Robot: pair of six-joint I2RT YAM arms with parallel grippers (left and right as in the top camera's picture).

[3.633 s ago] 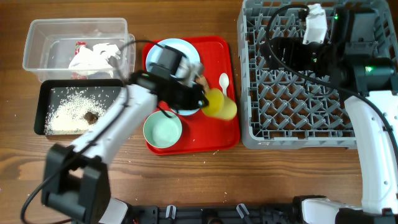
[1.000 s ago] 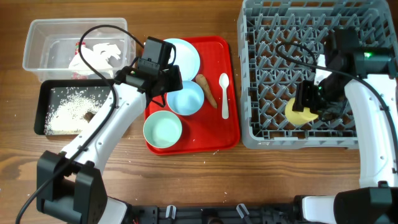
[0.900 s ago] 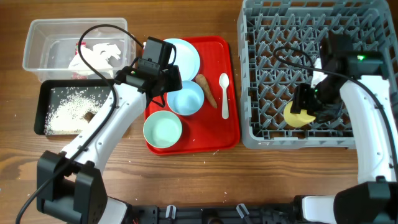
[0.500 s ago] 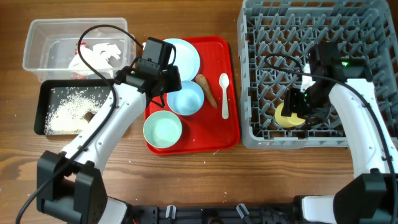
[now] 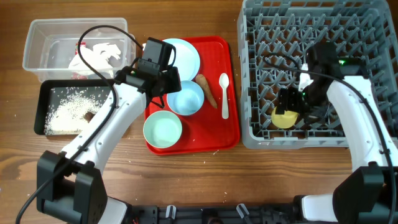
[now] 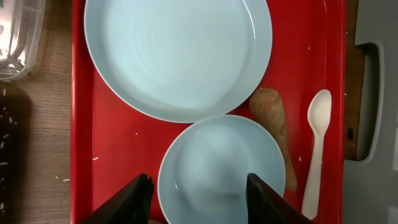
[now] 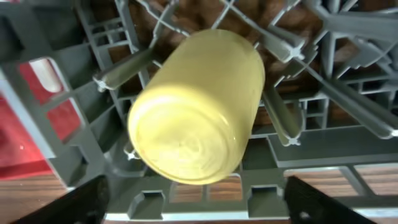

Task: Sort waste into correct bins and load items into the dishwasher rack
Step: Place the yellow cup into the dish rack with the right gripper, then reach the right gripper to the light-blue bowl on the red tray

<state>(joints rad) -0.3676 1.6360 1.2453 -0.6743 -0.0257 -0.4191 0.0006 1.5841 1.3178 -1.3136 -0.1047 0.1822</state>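
While right gripper (image 7: 199, 202) gapes over yellow cup (image 7: 196, 106) — left gripper (image 6: 200, 193) parted above bowl (image 6: 224, 165).

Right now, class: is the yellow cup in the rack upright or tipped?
Tipped: the yellow cup lies slanted among pegs of the dishwasher rack, closed base toward the wrist camera.

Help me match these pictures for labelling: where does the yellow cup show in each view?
Overhead: the yellow cup lies in the lower middle of the dishwasher rack.
Left wrist: not in it.
Right wrist: it fills the centre, tipped over among the grey bars.
Shared landmark: the dishwasher rack, at the right in the overhead view, a grey edge at the far right in the left wrist view, and all around the cup in the right wrist view.
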